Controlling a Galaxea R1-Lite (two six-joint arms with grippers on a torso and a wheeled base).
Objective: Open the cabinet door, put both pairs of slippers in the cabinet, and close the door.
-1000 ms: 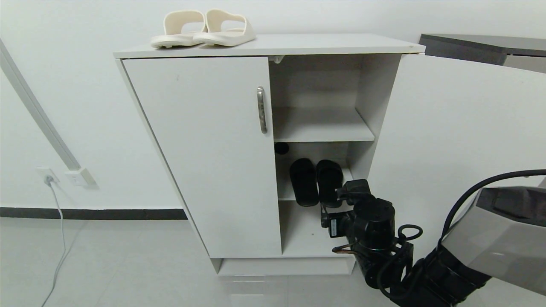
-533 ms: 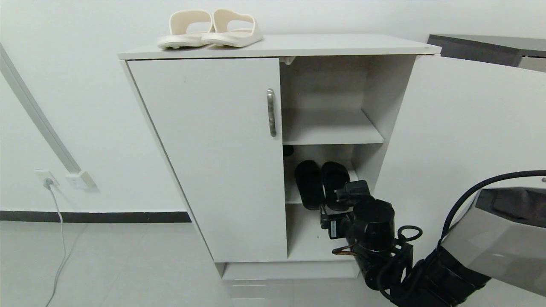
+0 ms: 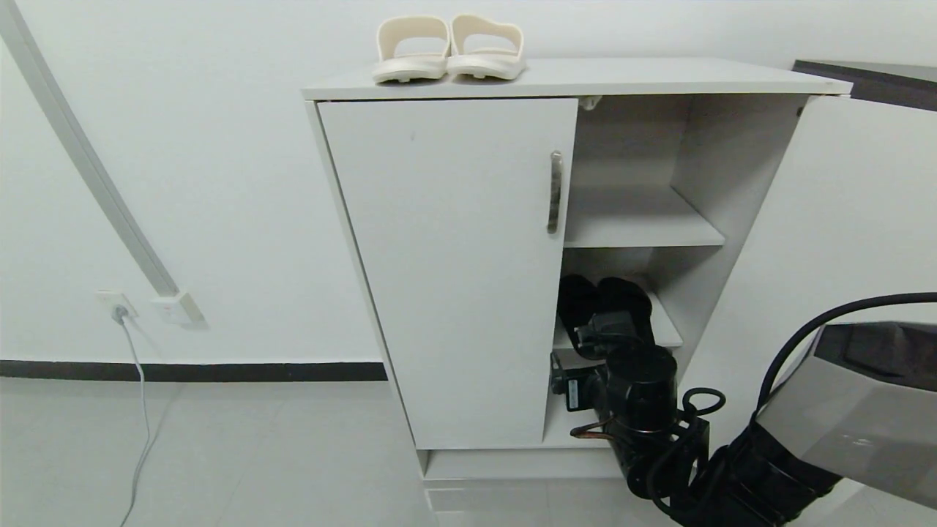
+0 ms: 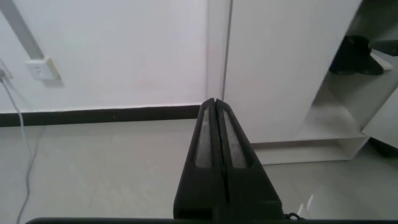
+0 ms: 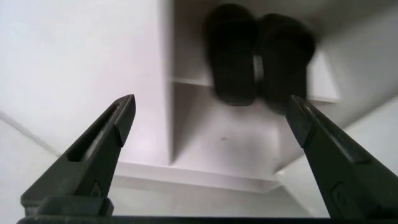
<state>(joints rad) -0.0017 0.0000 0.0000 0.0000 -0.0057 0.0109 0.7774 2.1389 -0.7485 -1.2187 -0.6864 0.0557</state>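
Currently black rubber slippers [image 3: 604, 300] are sitting on the middle shelf of the white wooden cabinet [image 3: 439, 256], cream foam slippers [image 3: 448, 47] lying on top. Left gripper [image 4: 215, 102] is hanging closed, empty. Right gripper [image 5: 211, 102] is gaping wide, empty; next, probably reaching for the black pair.

Before me: white cabinet [image 3: 446, 256], standing on tiled floor [image 3: 256, 454]. Cabinet's top panel [image 3: 659, 73], left part: one pair cream slippers [image 3: 449, 47], side by side. Cabinet's lower shelf [image 3: 667, 326]: one pair black slippers [image 3: 585, 300], side by side.

The right arm [image 3: 638, 384] covers the near ends of the black slippers [image 3: 624, 294], which look blurred in the right wrist view. The open door [image 3: 849, 219] runs off the edge.
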